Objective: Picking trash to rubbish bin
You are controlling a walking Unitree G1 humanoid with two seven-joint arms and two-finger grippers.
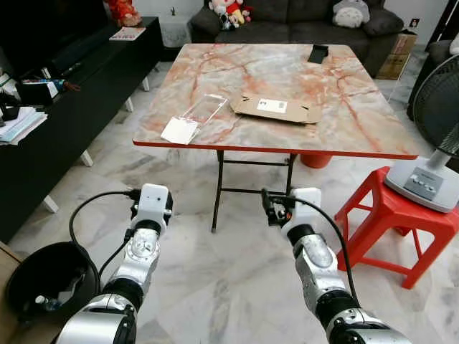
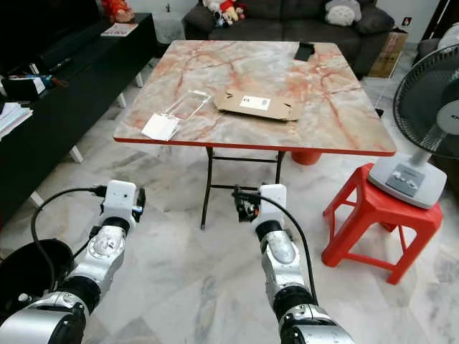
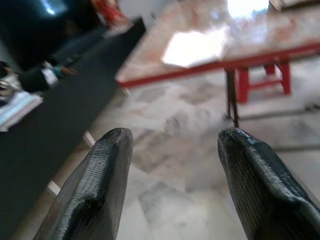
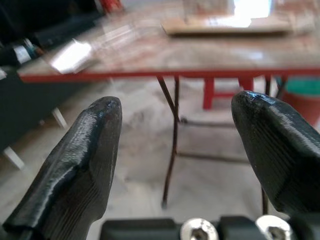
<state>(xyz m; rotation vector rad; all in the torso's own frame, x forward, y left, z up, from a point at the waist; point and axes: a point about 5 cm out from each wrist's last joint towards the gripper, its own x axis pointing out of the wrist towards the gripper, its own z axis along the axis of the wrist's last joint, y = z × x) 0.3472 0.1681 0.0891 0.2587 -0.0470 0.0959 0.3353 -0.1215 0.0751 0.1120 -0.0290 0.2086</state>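
This is a living room in a home. A dark grey sofa (image 1: 301, 21) stands along the far wall with soft toys (image 1: 229, 11) and a round grey plush cushion (image 1: 351, 13) on it. A long black low cabinet (image 1: 79, 93) runs down the left side, with papers (image 1: 18, 125) and small household items on top. In the middle stands a folding table (image 1: 272, 86) with a marble-patterned top and red edge. The floor (image 1: 229, 287) is pale marble tile. To the right, an electric fan (image 1: 437, 107) rests on a red plastic stool (image 1: 394, 218), and a cardboard box (image 1: 398, 54) sits beside the sofa.
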